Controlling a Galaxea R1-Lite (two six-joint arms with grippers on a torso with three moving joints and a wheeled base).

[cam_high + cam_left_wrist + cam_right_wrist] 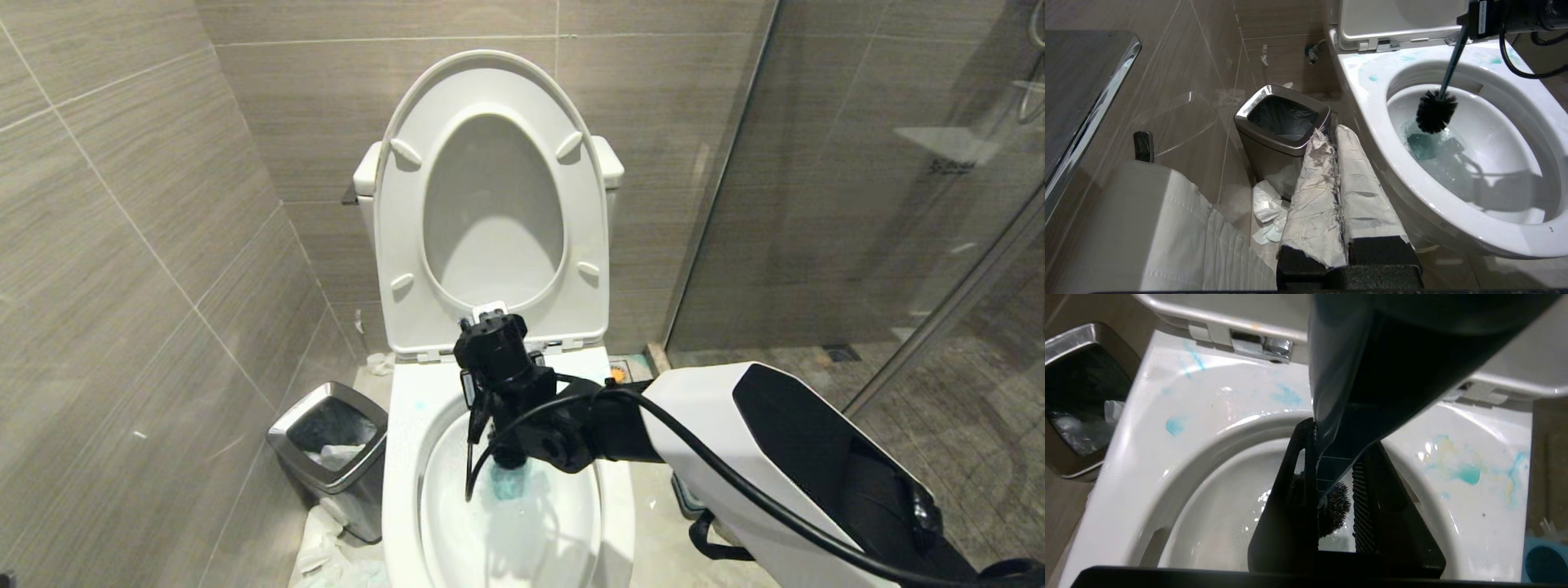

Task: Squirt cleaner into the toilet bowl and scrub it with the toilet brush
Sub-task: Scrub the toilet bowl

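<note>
The toilet bowl (404,457) stands in a narrow stall: tiled wall (122,269) close on its left, a glass shower screen (857,204) on its right. A steel-rimmed waste bin (331,457) with a dark liner fills the gap between bowl and left wall, crumpled paper (1265,212) on the floor beside it. The seat and lid (490,204) are tipped upright against the tank, leaving the glossy white oval fully open from above.

The right gripper (498,392) reaches in over the rear of the bowl, pointing down, its black ribbed fingers (1361,506) clamped on the flattened teal handle of the toilet brush (1435,110). The slim handle slants downward; the round black bristle head hangs inside the basin just above, perhaps touching, the water, clear of the inner walls. Cleaner (1466,473) shows as turquoise smears on the broad flat rim and tints the pooled water.

The left gripper (1337,196), held above and in front of the bin and bowl, has its paper-wrapped fingers pressed together, empty.
</note>
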